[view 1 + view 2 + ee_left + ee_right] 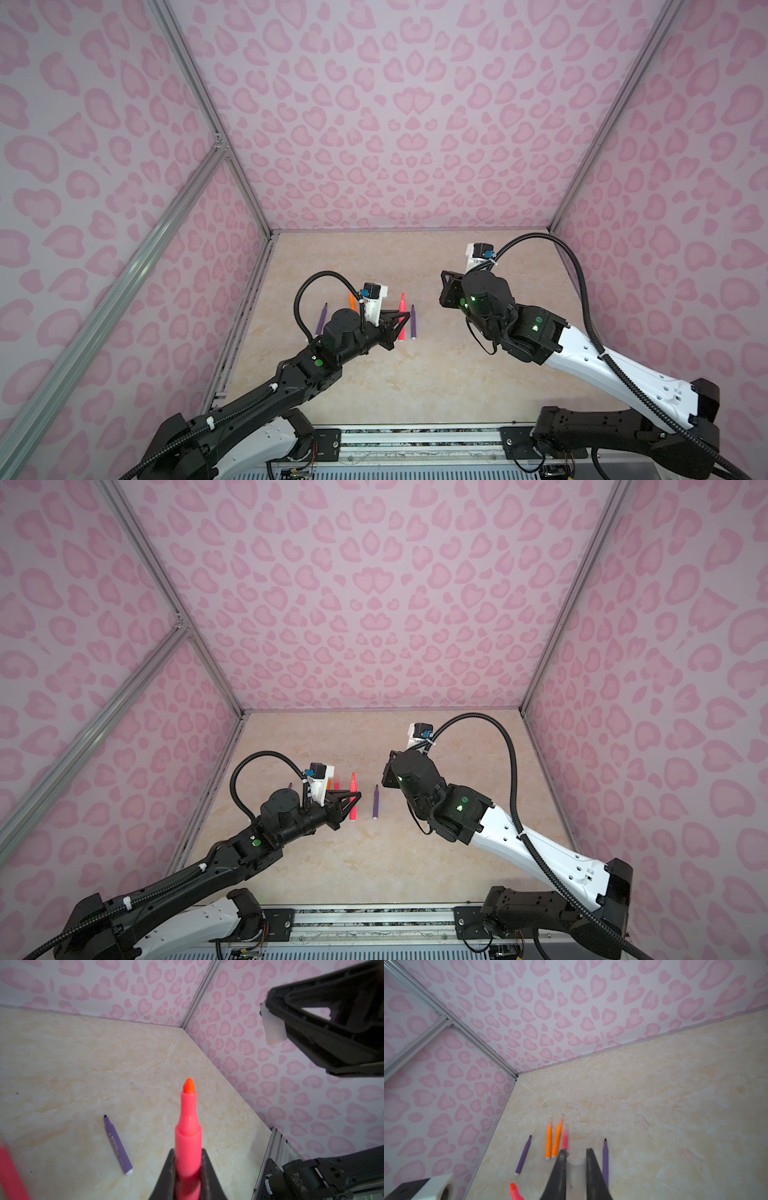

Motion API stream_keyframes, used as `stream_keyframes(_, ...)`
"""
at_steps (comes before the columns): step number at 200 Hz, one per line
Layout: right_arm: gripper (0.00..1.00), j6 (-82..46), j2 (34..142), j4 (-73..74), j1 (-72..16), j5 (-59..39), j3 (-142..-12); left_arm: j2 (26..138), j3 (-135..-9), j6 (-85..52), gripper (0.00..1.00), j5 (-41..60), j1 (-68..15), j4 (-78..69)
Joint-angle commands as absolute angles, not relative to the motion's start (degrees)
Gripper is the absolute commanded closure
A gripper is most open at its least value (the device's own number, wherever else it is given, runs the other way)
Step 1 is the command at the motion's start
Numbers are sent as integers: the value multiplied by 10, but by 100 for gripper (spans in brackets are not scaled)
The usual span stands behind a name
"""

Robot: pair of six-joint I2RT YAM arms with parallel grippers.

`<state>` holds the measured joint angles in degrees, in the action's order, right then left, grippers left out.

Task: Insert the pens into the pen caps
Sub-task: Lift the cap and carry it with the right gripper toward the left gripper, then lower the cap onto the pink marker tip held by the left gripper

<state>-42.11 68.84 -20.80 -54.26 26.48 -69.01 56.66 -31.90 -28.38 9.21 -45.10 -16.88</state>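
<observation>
My left gripper (188, 1159) is shut on a pink-red pen (188, 1126), held above the table with its tapered tip pointing away from the fingers; it also shows in both top views (402, 318) (353, 796). My right gripper (576, 1154) is shut on a clear pen cap (576, 1169), whose open end sticks out past the fingertips. In the left wrist view that pen cap (273, 1028) hangs well apart from the pen's tip. On the table lie two orange pens (548, 1142) (557, 1139), a second pink-red pen (565, 1138) and two purple pens (524, 1155) (605, 1159).
Faint loose pen caps lie on the marble table (642, 1122) (691, 1155) (138, 1086) (174, 1100). Pink patterned walls close in the back and both sides. A metal rail (415, 440) runs along the front edge between the arm bases.
</observation>
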Motion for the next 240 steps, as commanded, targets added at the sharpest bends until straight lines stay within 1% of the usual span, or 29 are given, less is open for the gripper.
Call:
stream_keyframes(1, 98, -403, 686, -195, -529, 228, -689, 567, -325, -258, 97, 112, -463, -214)
stream_keyframes(16, 98, -407, 679, -174, -516, 200, -678, 562, -325, -247, 97, 116, -480, -219)
stream_keyframes(48, 99, -426, 670, -139, -514, 191, -654, 560, -331, -236, 97, 135, -509, -229)
stream_keyframes(124, 100, -432, 693, -36, -538, 178, -609, 589, -338, -241, 97, 140, -516, -238)
stream_keyframes(173, 100, -428, 699, -2, -584, 225, -593, 597, -343, -250, 97, 119, -515, -228)
stream_keyframes(240, 100, -424, 684, -1, -606, 258, -579, 596, -345, -258, 97, 94, -515, -214)
